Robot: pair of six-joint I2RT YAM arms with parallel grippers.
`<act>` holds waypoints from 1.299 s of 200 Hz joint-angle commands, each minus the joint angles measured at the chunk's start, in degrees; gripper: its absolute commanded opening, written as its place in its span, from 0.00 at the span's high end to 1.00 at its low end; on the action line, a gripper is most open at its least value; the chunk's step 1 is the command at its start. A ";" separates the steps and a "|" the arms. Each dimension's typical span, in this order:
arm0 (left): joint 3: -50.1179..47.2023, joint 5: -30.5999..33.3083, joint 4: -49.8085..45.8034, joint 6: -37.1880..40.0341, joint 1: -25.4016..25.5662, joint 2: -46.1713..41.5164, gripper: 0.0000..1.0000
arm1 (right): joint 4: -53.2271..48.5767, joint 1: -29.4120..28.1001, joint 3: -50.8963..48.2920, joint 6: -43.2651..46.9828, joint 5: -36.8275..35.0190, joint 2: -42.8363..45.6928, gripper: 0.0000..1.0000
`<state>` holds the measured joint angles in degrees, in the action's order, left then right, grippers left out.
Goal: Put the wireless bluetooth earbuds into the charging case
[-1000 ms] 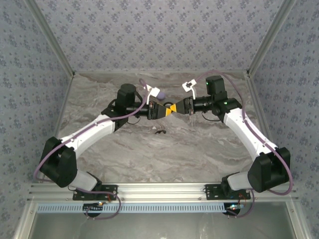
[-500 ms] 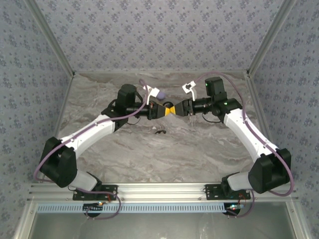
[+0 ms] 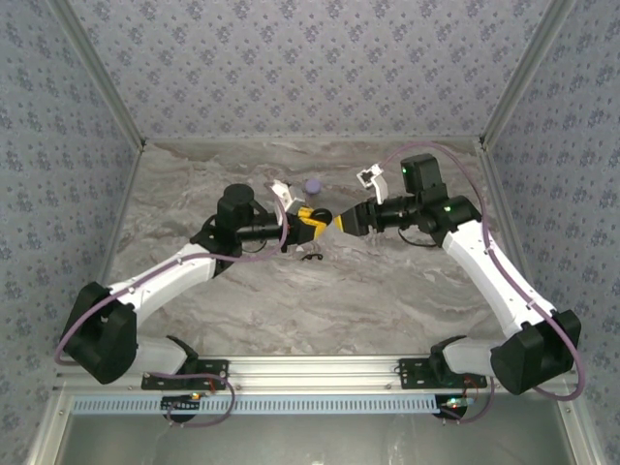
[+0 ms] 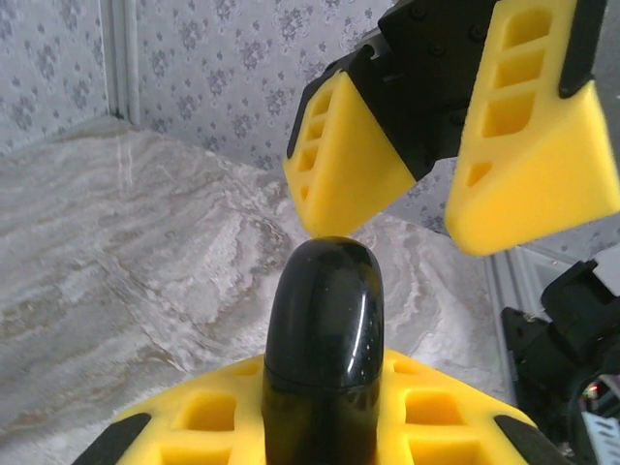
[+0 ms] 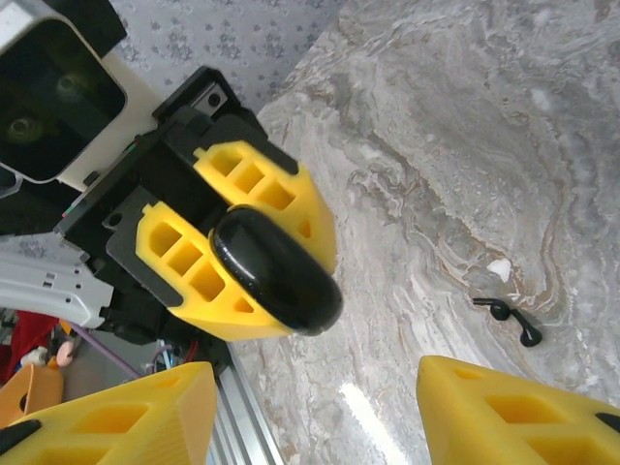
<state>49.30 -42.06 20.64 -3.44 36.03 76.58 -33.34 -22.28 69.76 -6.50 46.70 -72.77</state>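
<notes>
The big grey marble table [image 3: 407, 300] has two arms reaching over it. They meet near the far middle. The left gripper [image 3: 310, 219] is pressed tight on a black case [image 4: 320, 329]. It grips the bottom part, and the round top sticks out toward the other arm. The right gripper [image 4: 395, 242] has its two yellow fingers [image 4: 349, 170] spread apart. One finger tip is right by the top of the case. I cannot tell if it touches.

The case looks hard, smooth and shiny, so I think it is light but slippery. It could slide out of the soft pads, or twist if it gets pushed at the top. The best place to hold it is low on its sides, as the left gripper does. That leaves the top free.

A round purple thing [image 3: 312, 184] sits on the table, a little farther away than the grippers. A small black curved piece [image 5: 509, 320] lies nearer, with a tiny pale bit [image 5: 499, 268] just beside it. That bit may be one of the earbuds, but it is too small to tell. An earbud would be very light and easy to flick away. It should be pinched softly around its middle with just the finger tips.
</notes>
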 commanded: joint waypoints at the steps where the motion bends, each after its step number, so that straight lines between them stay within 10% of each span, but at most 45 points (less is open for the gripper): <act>1: 0.16 -0.21 1.65 6.84 0.93 -1.75 0.86 | -3.75 -1.65 2.25 2.59 -1.85 0.34 0.41; 260: 0.39 -3.45 -1.31 9.43 3.20 -2.25 0.76 | -3.67 -0.90 4.69 -1.23 -13.99 -2.73 0.37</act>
<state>49.28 -42.94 17.26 5.13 38.70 76.07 -36.97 -23.66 73.23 -6.59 35.79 -75.02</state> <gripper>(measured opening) 0.235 0.623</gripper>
